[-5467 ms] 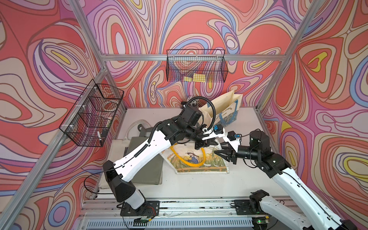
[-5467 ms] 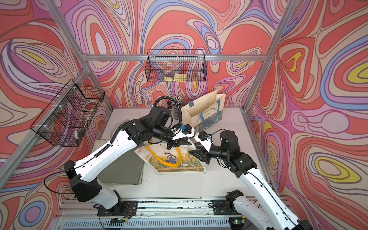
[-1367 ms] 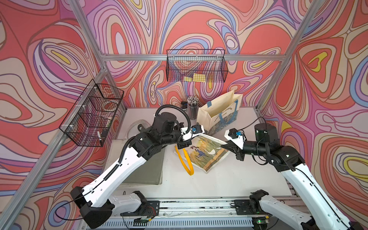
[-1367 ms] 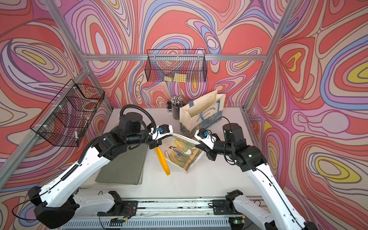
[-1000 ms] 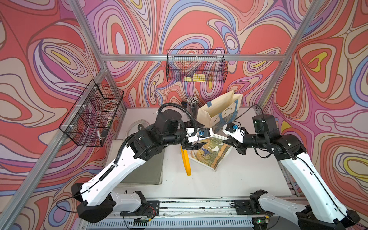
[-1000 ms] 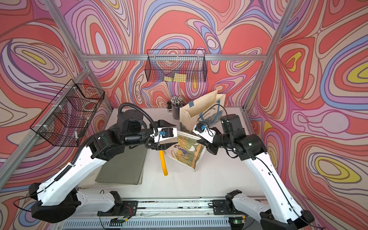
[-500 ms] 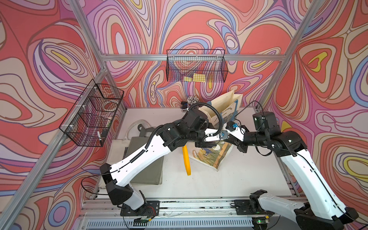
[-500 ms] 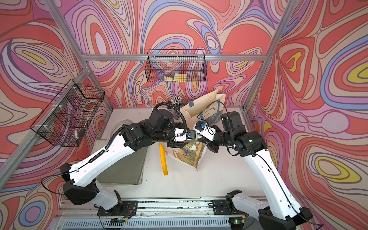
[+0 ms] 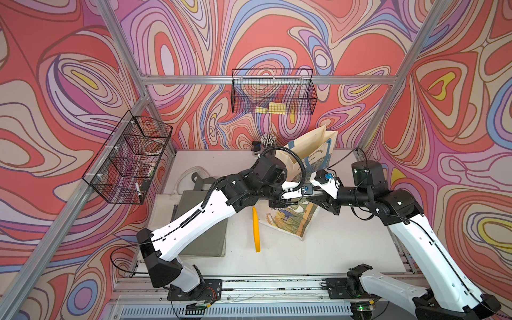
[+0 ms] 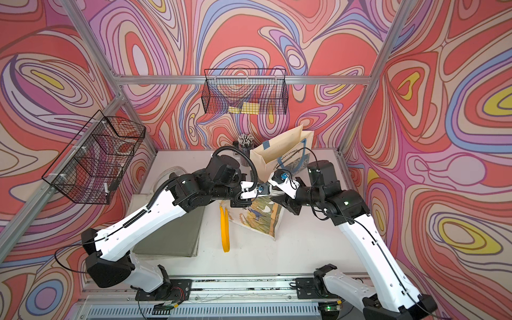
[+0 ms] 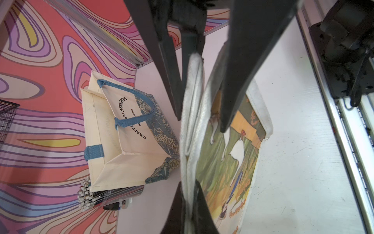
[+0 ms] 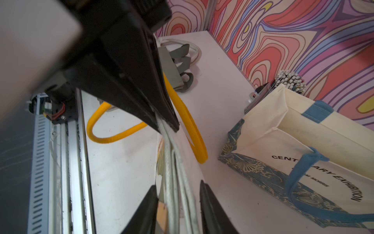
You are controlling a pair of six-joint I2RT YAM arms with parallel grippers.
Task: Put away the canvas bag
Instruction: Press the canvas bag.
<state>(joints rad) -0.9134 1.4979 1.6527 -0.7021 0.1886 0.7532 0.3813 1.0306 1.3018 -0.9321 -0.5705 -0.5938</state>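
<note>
Canvas bag (image 9: 291, 221) hangs folded mid-table, just on the near side of the open tote (image 9: 313, 155), likely its home, and is not yet inside. Your left gripper (image 11: 189, 204) pinches its top edge tight. Your right gripper (image 12: 178, 204) straddles that edge, jaws apart, holding nothing. You have yet to stow it.

Printed canvas bag (image 10: 259, 219), held upright over the worktop (image 10: 304, 249).
Top edge met by left hand (image 10: 270, 192) and right hand (image 10: 279, 198); yellow handles (image 10: 225, 232) seen just beside it; open tote (image 10: 279, 155) stood behind.
</note>
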